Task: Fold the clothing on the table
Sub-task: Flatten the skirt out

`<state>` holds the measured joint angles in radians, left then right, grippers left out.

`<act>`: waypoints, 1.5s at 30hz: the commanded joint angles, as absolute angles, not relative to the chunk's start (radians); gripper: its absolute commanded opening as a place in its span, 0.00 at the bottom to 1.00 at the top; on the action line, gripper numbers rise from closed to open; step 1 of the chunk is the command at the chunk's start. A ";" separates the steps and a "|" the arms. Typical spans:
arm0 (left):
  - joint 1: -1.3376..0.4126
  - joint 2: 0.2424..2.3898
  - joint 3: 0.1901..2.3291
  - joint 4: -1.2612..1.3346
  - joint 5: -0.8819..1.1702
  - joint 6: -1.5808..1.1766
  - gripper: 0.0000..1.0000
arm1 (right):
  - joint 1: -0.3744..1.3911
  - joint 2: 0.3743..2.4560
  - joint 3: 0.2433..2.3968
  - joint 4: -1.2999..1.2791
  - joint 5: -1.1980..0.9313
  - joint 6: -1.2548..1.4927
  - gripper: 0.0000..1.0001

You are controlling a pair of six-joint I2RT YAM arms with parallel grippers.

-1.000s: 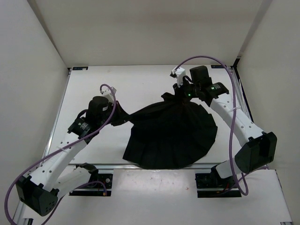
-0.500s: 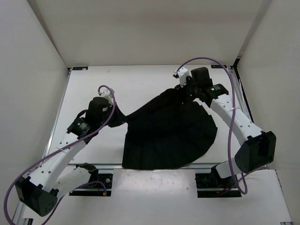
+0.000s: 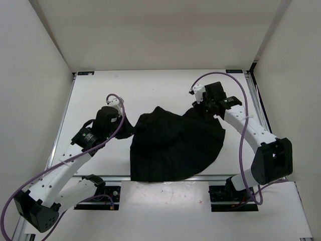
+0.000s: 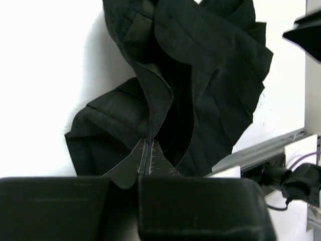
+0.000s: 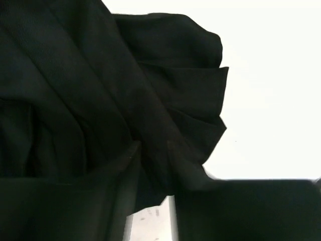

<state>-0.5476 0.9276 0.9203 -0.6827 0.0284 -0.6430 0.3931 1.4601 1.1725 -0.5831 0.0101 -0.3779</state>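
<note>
White table (image 3: 150, 85) bears black clothing (image 3: 170, 145), pinched by left end effector (image 4: 145, 148); right end effector (image 5: 152, 149) grip unclear.

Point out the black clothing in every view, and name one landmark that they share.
Top external: the clothing lies crumpled at the middle of the white table.
Left wrist: it fills the centre and upper right.
Right wrist: it covers the left and centre.
Shared landmark: the white table, showing beside the cloth in all three.
</note>
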 commanded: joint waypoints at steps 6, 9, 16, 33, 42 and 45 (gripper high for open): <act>-0.669 0.951 0.948 -0.721 -0.044 -0.626 0.00 | 0.429 1.624 1.527 -0.688 -0.236 -0.339 0.74; -0.695 0.962 0.925 -0.752 -0.063 -0.618 0.00 | 0.477 1.831 1.801 -0.895 -0.343 -0.359 0.86; -0.664 0.963 0.902 -0.762 -0.072 -0.595 0.00 | 0.623 2.462 2.681 -1.309 -0.227 -0.463 0.92; -0.712 1.003 0.867 -0.723 -0.040 -0.561 0.00 | 0.736 2.562 2.631 -1.132 -0.075 -0.402 0.91; -0.695 0.979 0.858 -0.735 -0.025 -0.537 0.00 | 0.773 2.591 2.634 -1.066 0.026 -0.419 0.91; -0.692 0.970 0.853 -0.727 -0.023 -0.540 0.00 | 0.787 2.597 2.602 -1.059 0.061 -0.439 0.91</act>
<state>-0.6941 1.0016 0.8600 -0.7330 -0.0368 -0.5472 0.7769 2.5919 2.5908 -1.0943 -0.0021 -0.4229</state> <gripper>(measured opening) 0.025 0.914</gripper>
